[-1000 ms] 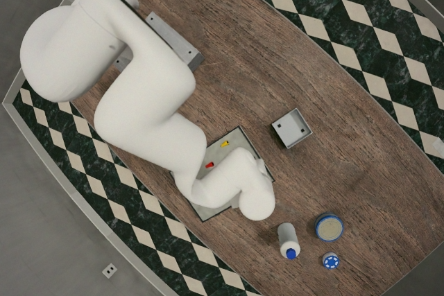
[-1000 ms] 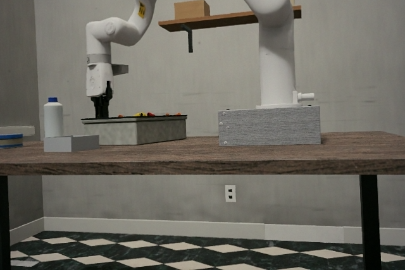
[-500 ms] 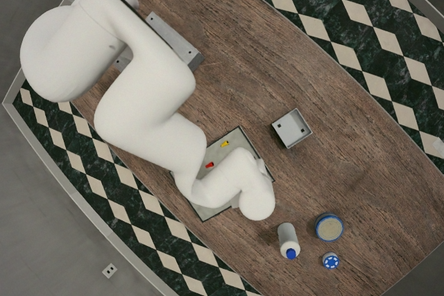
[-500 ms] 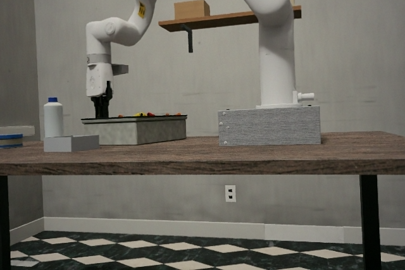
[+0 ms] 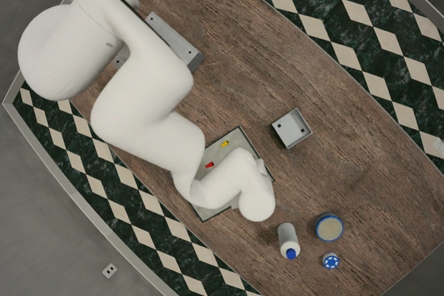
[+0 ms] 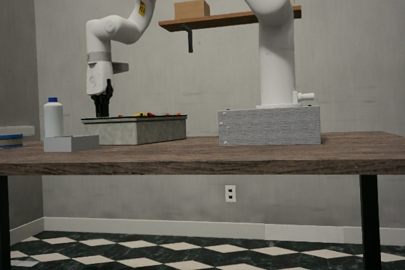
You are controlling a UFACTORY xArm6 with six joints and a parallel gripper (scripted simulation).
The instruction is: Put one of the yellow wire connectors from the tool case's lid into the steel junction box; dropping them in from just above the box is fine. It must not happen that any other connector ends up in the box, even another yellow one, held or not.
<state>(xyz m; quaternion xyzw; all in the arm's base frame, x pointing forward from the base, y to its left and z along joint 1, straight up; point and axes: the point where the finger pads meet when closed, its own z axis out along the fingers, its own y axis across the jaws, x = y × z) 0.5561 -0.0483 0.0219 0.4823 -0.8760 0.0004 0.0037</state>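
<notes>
Reaching down at the left end of the tool case's lid [image 6: 133, 129] in the exterior view, we had the gripper [image 6: 102, 110] pinched on something small; by the task we judged it a yellow wire connector, though the black fingers hid it and the wrist covered it from above. We held the claw upright with its tips at the lid's surface, which suited a straight lift clear of the tray's rim.

Left of the lid stood one white bottle [image 6: 53, 117] with a blue cap, and just in front of the lid's left end lay the steel junction box [image 6: 71, 143], open side up, so a drop from just above would do.

On the lid, right of the gripper, we counted one loose yellow wire connector [image 5: 225, 143] and one red connector [image 5: 209, 165] from the top; the side view hinted at more small orange pieces, too small to count.

Well right of the lid, one grey pedestal [image 6: 307, 129] carried the arm. Also on the table: one blue-rimmed round tin [image 5: 329, 227] and one blue chip-like disc [image 5: 330, 260].
</notes>
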